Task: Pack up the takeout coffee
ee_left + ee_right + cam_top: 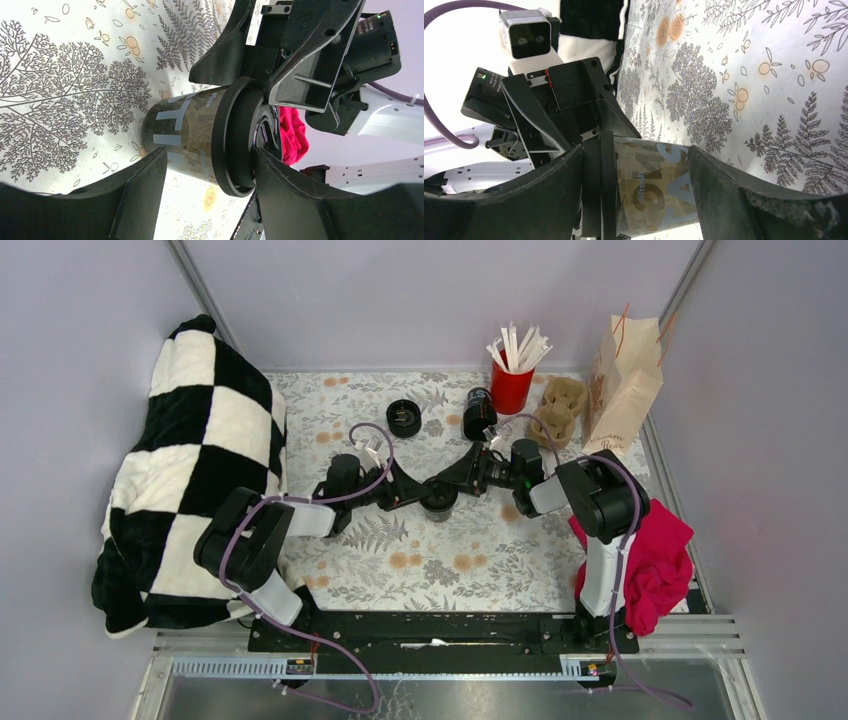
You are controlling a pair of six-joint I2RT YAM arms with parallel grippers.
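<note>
Behind the coffee cup [438, 500], red cup [511, 390], pulp carrier [560, 410], paper bag [622, 380] (upright)

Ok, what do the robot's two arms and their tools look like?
Both arms mix black joint housings with white links: left arm, right arm. A purple cable loops along the left arm. The left tool and right tool have broad matte-black fingers. A small green light glows on the left wrist.

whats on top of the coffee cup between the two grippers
A round black plastic lid sits on the coffee cup, closing its mouth. The inside of the cup can still be seen, because the wall is see-through.
</note>
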